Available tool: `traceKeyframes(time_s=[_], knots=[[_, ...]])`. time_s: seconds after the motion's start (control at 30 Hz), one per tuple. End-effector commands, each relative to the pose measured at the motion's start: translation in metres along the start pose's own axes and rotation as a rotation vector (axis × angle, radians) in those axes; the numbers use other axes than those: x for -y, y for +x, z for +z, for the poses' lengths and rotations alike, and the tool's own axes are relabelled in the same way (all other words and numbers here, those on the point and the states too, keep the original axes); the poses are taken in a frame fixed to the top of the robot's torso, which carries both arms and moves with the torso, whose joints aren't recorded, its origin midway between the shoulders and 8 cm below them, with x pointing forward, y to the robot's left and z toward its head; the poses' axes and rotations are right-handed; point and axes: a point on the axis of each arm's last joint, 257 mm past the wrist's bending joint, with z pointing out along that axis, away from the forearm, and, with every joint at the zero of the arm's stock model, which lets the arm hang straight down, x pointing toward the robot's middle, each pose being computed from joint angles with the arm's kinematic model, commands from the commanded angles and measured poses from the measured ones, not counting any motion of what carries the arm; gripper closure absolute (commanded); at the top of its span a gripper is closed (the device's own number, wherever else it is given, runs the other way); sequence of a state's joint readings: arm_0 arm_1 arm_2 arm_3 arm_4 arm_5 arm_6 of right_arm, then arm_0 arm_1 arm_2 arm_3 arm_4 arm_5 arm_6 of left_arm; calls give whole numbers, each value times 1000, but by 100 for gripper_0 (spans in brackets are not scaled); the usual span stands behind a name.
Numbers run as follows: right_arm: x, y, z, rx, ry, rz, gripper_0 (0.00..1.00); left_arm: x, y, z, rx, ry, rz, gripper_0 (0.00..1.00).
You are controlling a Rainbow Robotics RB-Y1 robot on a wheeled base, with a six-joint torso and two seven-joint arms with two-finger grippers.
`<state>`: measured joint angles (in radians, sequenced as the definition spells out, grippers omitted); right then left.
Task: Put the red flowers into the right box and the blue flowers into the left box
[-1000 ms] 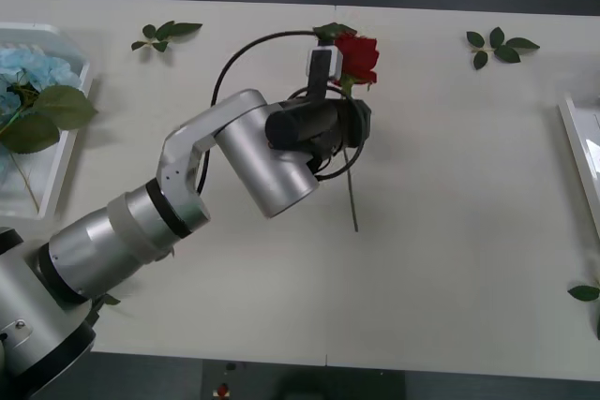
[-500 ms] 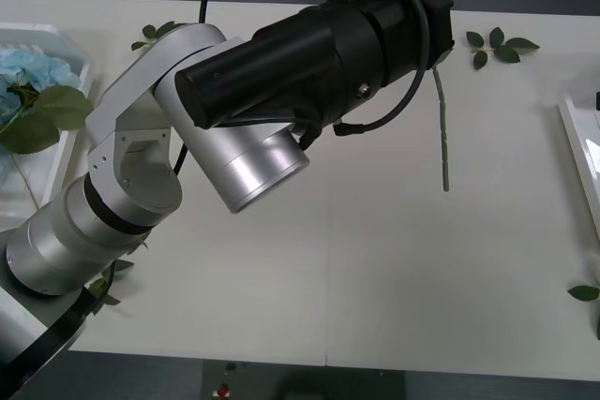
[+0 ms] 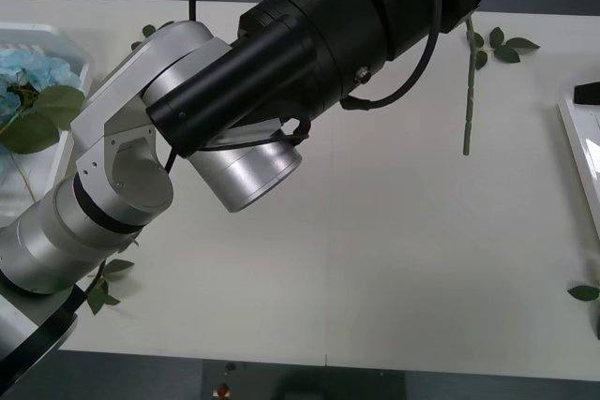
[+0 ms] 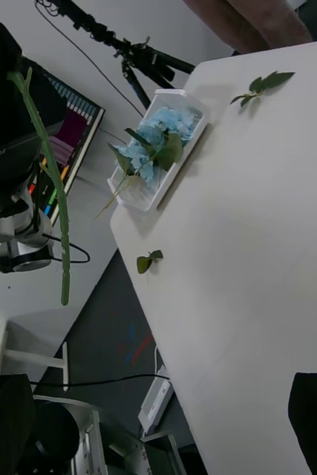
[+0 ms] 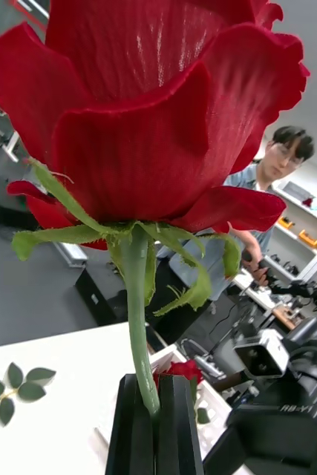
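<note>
My left gripper [image 5: 157, 427] has its black fingers pinched tight on the thin green stem of a deep-red artificial rose [image 5: 158, 111], and since half a second ago I have carried it further toward my right, so the dangling stem now hangs above the white table [image 3: 375, 259] closer to the shallow white right tray [image 3: 583, 161]. The pale-blue hydrangea clusters [image 3: 28, 67] lie unmoved in the translucent-white left tray [image 3: 73, 128]. My right gripper [image 4: 315, 415] hovers over the table; its jaws stand wide open.

red rose [image 5: 158, 126] upright, stem pinched
</note>
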<state>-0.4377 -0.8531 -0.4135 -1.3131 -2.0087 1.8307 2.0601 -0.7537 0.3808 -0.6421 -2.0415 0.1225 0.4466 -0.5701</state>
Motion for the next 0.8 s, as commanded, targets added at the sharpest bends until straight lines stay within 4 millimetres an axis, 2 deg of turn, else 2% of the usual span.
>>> traceKeyframes(time_s=[0.03, 0.33, 0.5, 0.8], knots=[[-24, -22, 28, 14, -86, -96, 0, 21, -41, -3, 78, 62, 22, 100], [-50, -38, 76, 39, -211, -131, 0, 22, -55, -7, 103, 66, 11, 100], [-62, -45, 102, 56, -242, -143, 0, 22, -55, -7, 103, 66, 11, 100], [-78, -53, 134, 70, -285, -137, 0, 22, -55, -7, 103, 66, 11, 100]])
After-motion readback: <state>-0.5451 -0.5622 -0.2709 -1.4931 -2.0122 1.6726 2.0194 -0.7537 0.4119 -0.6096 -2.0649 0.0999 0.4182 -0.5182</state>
